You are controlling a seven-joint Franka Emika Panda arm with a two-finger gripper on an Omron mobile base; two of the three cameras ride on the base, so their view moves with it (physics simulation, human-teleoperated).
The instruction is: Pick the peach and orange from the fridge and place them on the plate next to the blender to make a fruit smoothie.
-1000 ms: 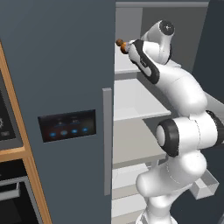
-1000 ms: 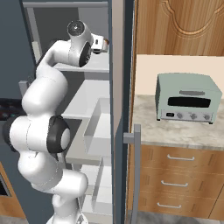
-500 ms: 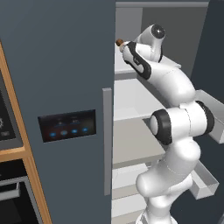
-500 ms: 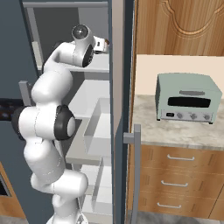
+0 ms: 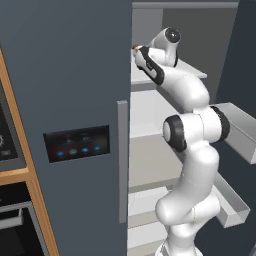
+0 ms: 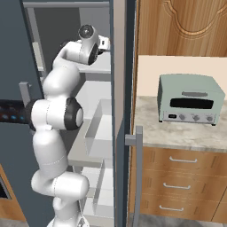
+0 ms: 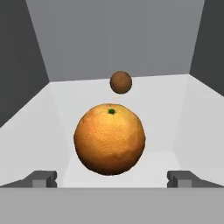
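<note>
I stretch up and forward into the open fridge [image 5: 75, 100], my upper links slanting toward its top white shelf [image 7: 39, 127] and my wrist bent so the hand points deeper in, level with that shelf. From the left base view my hand sits against the edge of the fridge door, high up; from the right base view it is tucked behind the other door's edge [image 6: 119, 88]. My pincer [image 7: 112, 178] is spread wide, the two fingertips [image 7: 41, 178] far apart and gripping nothing. The orange [image 7: 109, 139] rests on the shelf straight ahead, centred between the tips and close to them, though I cannot tell whether it sits inside their reach. The peach [image 7: 120, 82] lies farther back, near the rear wall. On the counter right of the fridge stands a toaster oven [image 6: 191, 98].
</note>
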